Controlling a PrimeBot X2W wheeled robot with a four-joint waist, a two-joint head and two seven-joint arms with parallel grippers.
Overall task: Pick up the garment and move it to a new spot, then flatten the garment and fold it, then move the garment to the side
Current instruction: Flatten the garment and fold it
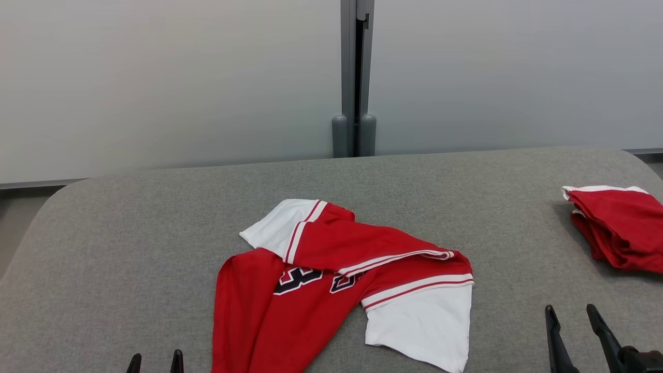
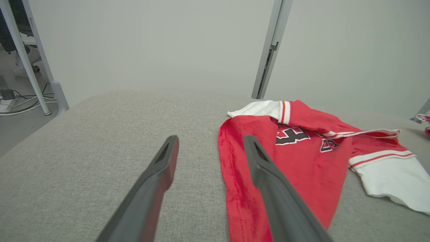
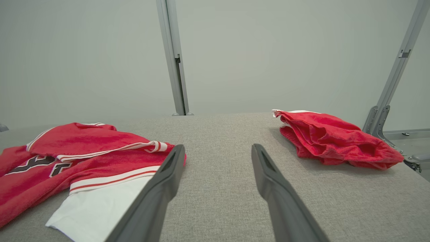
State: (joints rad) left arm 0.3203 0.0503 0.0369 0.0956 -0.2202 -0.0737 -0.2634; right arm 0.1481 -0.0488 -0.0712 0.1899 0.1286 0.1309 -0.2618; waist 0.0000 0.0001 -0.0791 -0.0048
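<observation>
Head view: the garment [image 1: 331,280], red with white sleeves, striped trim and dark numerals, lies crumpled at the middle of the grey table [image 1: 129,233], its upper part folded over itself; the left gripper [image 1: 155,362] and right gripper [image 1: 570,310] show at the near edge, both spread and empty; a red pile [image 1: 619,228] sits far right. Left wrist view: spread fingers, one crossing the garment's red edge. Right wrist view: spread fingers over bare table, between garment and pile.
</observation>
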